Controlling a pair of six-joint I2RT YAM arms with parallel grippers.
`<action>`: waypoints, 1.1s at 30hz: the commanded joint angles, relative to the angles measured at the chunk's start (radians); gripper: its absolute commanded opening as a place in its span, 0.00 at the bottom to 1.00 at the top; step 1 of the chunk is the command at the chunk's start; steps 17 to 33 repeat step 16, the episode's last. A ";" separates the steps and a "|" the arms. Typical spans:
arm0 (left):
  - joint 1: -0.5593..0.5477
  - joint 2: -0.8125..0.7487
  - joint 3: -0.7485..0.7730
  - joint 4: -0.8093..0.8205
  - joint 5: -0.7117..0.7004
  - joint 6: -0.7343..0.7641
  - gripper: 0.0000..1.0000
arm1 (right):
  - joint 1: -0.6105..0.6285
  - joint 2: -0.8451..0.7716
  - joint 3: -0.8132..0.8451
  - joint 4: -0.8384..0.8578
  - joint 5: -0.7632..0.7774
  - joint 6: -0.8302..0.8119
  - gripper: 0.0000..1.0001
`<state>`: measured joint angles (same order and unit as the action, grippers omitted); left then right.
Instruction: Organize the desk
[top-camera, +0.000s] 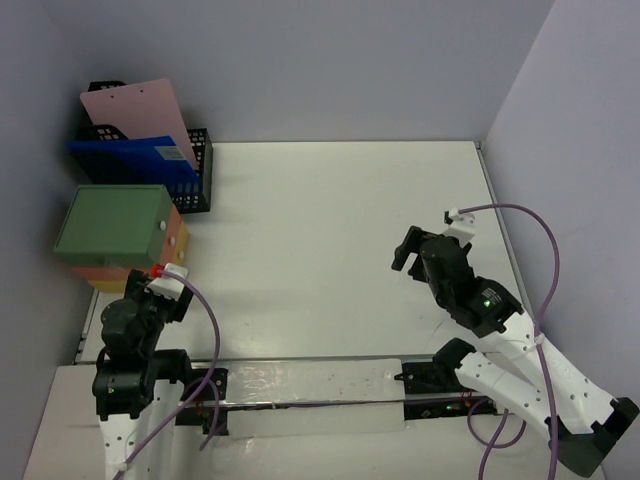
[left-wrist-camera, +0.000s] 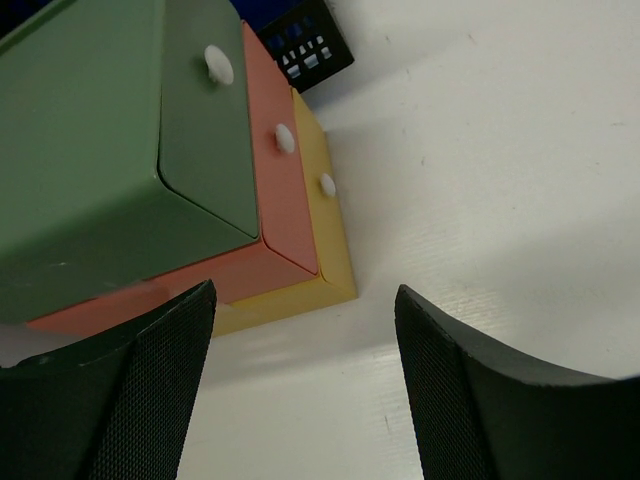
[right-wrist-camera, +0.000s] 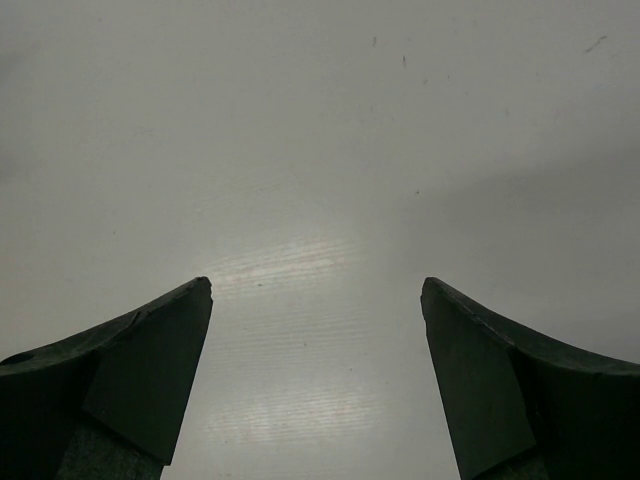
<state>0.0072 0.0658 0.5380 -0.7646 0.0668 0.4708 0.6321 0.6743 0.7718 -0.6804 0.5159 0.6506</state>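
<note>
The desk (top-camera: 330, 230) is a broad white tabletop. At its left edge stands a stack of three small drawer boxes (top-camera: 112, 225): green (left-wrist-camera: 90, 150) on top, salmon (left-wrist-camera: 285, 200) in the middle, yellow (left-wrist-camera: 330, 240) at the bottom, each with a white knob. My left gripper (top-camera: 158, 292) hovers just in front of the stack's near corner, open and empty (left-wrist-camera: 305, 340). My right gripper (top-camera: 405, 252) hangs over bare desk right of centre. In the right wrist view it is open (right-wrist-camera: 315, 290) with only the white surface (right-wrist-camera: 320, 150) between its fingers.
A black mesh file holder (top-camera: 198, 172) stands at the back left corner, holding a pink folder (top-camera: 135, 115) and a blue folder (top-camera: 125, 160). Its corner shows behind the drawers (left-wrist-camera: 305, 45). Pale lavender walls close in the desk on three sides.
</note>
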 joint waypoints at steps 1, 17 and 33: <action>0.000 0.012 -0.065 0.146 -0.061 -0.065 0.78 | -0.003 -0.021 -0.037 0.057 0.036 0.014 0.92; 0.073 -0.012 -0.112 0.149 -0.062 -0.075 0.79 | -0.002 -0.020 -0.132 0.257 0.009 -0.010 0.89; 0.073 -0.012 -0.112 0.149 -0.062 -0.075 0.79 | -0.002 -0.020 -0.132 0.257 0.009 -0.010 0.89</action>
